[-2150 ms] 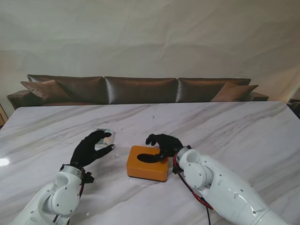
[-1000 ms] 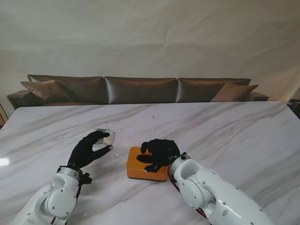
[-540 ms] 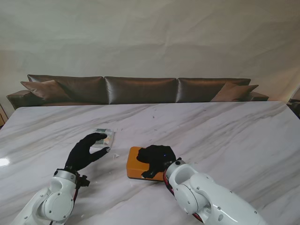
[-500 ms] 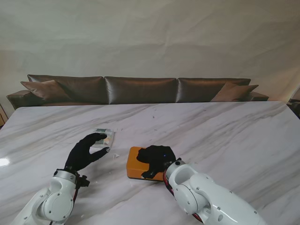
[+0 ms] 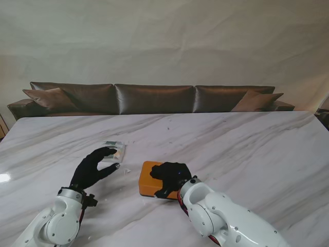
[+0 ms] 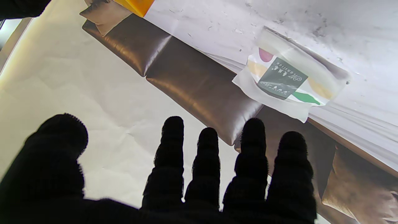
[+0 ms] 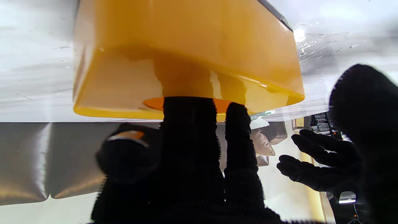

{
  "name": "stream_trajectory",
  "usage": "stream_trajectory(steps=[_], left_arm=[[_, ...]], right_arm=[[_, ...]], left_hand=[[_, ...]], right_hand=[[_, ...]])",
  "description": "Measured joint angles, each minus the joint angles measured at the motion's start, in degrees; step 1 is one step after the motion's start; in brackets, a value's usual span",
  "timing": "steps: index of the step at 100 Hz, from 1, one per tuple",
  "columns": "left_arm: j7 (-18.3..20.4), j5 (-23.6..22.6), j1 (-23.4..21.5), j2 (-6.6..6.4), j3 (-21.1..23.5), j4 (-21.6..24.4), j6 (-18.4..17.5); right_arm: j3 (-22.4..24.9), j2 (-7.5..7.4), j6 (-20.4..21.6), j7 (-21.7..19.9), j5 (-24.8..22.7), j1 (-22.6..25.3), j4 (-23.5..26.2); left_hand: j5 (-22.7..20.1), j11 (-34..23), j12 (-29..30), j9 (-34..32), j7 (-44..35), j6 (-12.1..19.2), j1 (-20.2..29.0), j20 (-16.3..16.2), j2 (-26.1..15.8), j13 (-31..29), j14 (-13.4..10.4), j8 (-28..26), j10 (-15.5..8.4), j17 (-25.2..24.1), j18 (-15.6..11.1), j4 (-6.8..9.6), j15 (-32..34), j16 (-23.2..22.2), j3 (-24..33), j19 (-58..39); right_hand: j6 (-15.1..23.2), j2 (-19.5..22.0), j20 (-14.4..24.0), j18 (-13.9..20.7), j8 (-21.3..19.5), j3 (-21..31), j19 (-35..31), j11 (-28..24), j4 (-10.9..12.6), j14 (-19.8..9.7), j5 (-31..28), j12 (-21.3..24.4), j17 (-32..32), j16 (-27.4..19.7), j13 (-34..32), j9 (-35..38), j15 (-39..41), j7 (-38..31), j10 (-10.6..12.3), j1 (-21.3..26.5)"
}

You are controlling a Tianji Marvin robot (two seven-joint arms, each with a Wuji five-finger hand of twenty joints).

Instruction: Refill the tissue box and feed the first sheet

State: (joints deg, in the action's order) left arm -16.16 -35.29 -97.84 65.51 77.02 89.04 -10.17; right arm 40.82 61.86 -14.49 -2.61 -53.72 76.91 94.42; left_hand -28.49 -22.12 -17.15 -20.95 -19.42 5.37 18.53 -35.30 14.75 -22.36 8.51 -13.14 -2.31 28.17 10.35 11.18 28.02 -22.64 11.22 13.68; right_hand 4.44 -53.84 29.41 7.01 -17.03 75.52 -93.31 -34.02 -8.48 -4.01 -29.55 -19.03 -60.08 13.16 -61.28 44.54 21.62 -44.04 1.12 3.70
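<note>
Orange tissue box [image 5: 150, 180] long axis left-right, right hand [image 5: 169, 177] fingers at its opening, left hand [image 5: 92, 167] fingers spread wide

**Soft, even light with glare on the marble**

Diffuse light fills the stand view; the tabletop [image 5: 247, 144] shines, with a bright spot at its left edge. In both wrist views the black fingers [image 6: 205, 168] read as featureless silhouettes. The orange box [image 7: 186, 59] looks slightly blurred and carries glossy highlights.
</note>
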Motion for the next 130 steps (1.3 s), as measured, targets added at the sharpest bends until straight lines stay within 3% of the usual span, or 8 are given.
stream_trajectory(steps=[25,52,65,78,92,99,114,130], left_arm=[[0.0,0.0,0.0,-0.01,0.0,-0.1,0.0],[0.0,0.1,0.2,-0.01,-0.1,-0.6,-0.2],[0.0,0.2,0.2,0.02,0.1,-0.8,-0.2],[-0.2,0.3,0.2,0.03,0.4,-1.1,-0.3],[-0.6,0.4,0.2,0.04,0.4,-1.6,-0.5],[-0.9,0.6,0.3,0.06,0.3,-1.8,-0.6],[-1.1,1.0,0.4,0.12,0.1,-2.1,-0.7],[-0.9,1.6,0.5,0.11,-0.4,-2.1,-1.1]], right_arm=[[-2.7,0.12,-0.9,1.6,-1.1,-1.6,-2.2],[-7.3,0.75,-5.1,3.3,-2.4,-4.3,-5.5],[-8.7,1.4,-8.9,5.7,-2.3,-5.0,-6.6],[-9.2,2.27,-10.2,8.7,-2.4,-5.2,-7.9],[-8.9,2.51,-10.4,8.1,-2.9,-5.2,-7.5],[-8.5,2.46,-10.6,7.4,-3.2,-5.1,-6.8],[-5.7,2.4,-11.4,5.9,-2.8,-3.4,-3.6],[0.1,2.34,-12.4,3.6,1.4,0.8,2.9]], left_hand=[[0.0,0.0,0.0,0.0,-0.5,0.0,0.0,0.0,0.0,0.0,0.0,0.0,0.0,0.0,0.0,0.0,0.0,0.0,0.0,0.0],[-0.7,0.0,0.0,0.0,-0.7,0.0,0.0,0.0,0.0,0.0,0.0,-0.6,0.0,0.0,-0.1,0.0,0.0,0.0,0.0,0.0],[-0.7,0.0,0.0,0.0,-0.9,0.0,0.0,0.0,0.0,0.0,0.0,-0.6,0.0,0.0,-0.1,0.0,0.0,0.0,0.0,0.0],[-0.7,0.0,0.0,0.0,-0.9,0.0,0.0,0.0,0.0,0.0,0.0,-0.6,0.0,0.0,-0.2,0.0,0.0,0.0,0.0,0.0],[-0.7,0.0,0.0,0.0,-0.9,0.0,0.0,0.0,0.0,0.0,0.0,-0.6,0.0,0.0,-0.2,0.0,0.0,0.0,0.0,0.0],[-0.7,0.0,0.0,0.0,-1.0,0.0,0.0,0.0,0.0,0.0,0.0,-0.6,0.0,0.0,-0.2,0.0,0.0,0.0,0.0,0.0],[-0.7,-0.1,-0.1,-0.7,-1.0,0.0,0.0,0.0,0.0,0.0,0.0,-0.6,0.1,0.0,-0.2,0.0,0.0,0.0,0.0,0.0],[-0.7,-0.1,-0.1,-0.7,-1.0,0.0,0.0,0.0,0.0,0.0,0.0,-0.7,0.1,-1.1,-0.2,0.0,0.0,0.0,0.0,0.0]], right_hand=[[-0.7,-0.6,-0.1,0.0,-0.3,0.0,-1.3,0.1,0.0,-0.4,-0.4,0.0,-2.5,0.8,-2.8,2.8,4.2,0.0,-0.3,0.0],[1.4,-3.9,-0.8,0.7,-0.6,0.7,-3.4,-1.8,-0.1,-1.6,-7.9,0.0,-5.7,5.1,-6.7,9.5,13.7,-1.9,-0.1,1.2],[7.1,-8.4,-0.8,0.8,-5.8,2.1,-5.6,-10.3,-0.7,-2.4,-15.6,-8.3,-7.3,11.4,-10.1,16.5,24.2,-10.8,2.2,5.1],[16.5,-18.5,-0.3,0.8,-12.1,3.8,-8.0,-21.2,-14.0,-3.1,-21.1,-22.8,-7.8,20.4,-11.1,21.8,42.2,-24.3,7.4,10.8],[17.5,-20.8,-0.2,0.8,-22.0,4.1,-9.5,-25.4,-15.6,-3.1,-24.5,-31.6,-7.8,22.7,-11.1,23.7,44.8,-26.0,8.9,12.8],[17.5,-22.4,-0.2,0.8,-25.9,5.2,-10.2,-26.1,-14.9,-3.1,-26.1,-34.2,-7.8,24.1,-11.1,24.5,45.2,-26.0,9.0,13.0],[17.6,-26.5,0.2,0.8,-32.9,5.6,-11.5,-26.4,-6.6,-3.1,-29.8,-38.0,-7.8,26.8,-11.1,26.4,46.0,-27.1,9.1,13.6],[17.0,-28.7,2.1,0.8,-36.9,5.6,-12.2,-26.6,-2.2,-3.0,-32.5,-39.9,-7.8,28.9,-11.1,27.7,46.5,-28.2,9.1,13.9]])
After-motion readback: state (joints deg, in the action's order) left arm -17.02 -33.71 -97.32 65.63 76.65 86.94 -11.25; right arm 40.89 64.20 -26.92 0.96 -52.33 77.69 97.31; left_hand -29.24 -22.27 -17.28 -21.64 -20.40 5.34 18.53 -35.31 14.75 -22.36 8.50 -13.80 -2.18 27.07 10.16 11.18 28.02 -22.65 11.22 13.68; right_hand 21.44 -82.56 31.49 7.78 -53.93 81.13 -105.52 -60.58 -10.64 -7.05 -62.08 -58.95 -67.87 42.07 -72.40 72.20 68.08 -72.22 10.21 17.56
